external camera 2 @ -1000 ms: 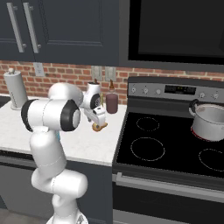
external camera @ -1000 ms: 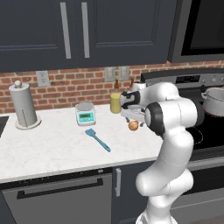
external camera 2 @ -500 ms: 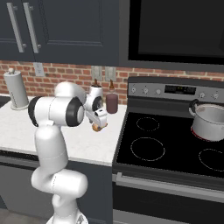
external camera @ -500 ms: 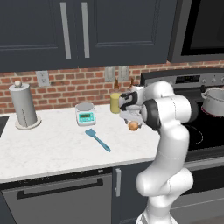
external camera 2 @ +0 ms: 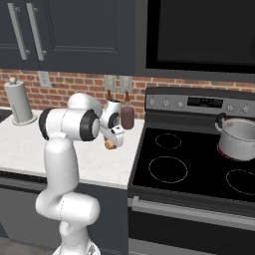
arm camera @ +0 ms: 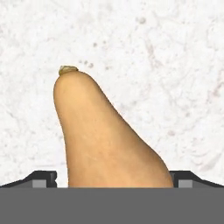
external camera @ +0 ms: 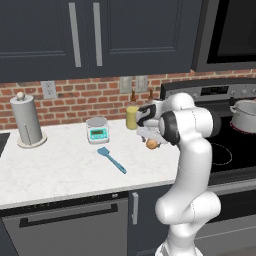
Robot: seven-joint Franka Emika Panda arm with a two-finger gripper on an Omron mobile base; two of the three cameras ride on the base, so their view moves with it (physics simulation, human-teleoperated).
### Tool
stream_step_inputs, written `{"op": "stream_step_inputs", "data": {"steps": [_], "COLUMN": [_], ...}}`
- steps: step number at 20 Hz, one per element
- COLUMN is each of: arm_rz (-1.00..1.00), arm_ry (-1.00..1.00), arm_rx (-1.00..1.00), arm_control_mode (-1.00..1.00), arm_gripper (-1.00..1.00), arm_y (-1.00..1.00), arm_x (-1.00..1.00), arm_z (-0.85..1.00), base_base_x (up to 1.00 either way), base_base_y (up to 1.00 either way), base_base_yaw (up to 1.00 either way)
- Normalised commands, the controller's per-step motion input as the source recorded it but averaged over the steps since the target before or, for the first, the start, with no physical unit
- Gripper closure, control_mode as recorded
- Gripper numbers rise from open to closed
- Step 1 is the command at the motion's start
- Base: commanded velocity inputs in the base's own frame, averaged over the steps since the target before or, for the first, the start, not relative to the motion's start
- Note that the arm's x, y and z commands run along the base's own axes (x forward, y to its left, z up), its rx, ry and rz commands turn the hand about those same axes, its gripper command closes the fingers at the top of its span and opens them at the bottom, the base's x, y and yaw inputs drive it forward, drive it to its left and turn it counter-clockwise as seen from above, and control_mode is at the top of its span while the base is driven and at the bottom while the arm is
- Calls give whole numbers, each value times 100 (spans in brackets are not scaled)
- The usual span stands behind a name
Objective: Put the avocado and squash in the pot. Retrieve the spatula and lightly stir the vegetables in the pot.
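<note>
Reaching for the squash, frame centre; gripper jaws spread wide either side, nothing clamped. Next, I judge: close, then carry to pot, right

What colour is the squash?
Tan-orange, with a small greenish-brown stem tip. The squash shows best in the hand view.

Squash under the tool, spatula and pot well off to either side.

The tan-orange, pear-shaped squash lies on the white speckled counter between the tool's wide-set finger tips, its narrow stemmed neck pointing away from the tool. The light blue spatula lies flat on the counter, well to the tool's left. The silvery pot stands upright on a stove burner far to the tool's right.
</note>
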Motion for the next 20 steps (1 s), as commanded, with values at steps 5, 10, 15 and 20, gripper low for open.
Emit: {"op": "stream_step_inputs", "data": {"steps": [5,10,15,20], "arm_rz": [0,0,0,3], "arm_ry": [0,0,0,-10], "arm_rx": [3,0,-2,0], "arm_control_mode": [-100,-100,-100,-100], "arm_gripper": [100,100,100,100], "arm_y": [0,0,1,7], "arm_x": [9,3,0,-11], "arm_z": [-24,-26,-8,3], "base_base_x": [0,0,0,0], "base_base_y": [0,0,0,0], "base_base_yaw": [0,0,0,0]}}
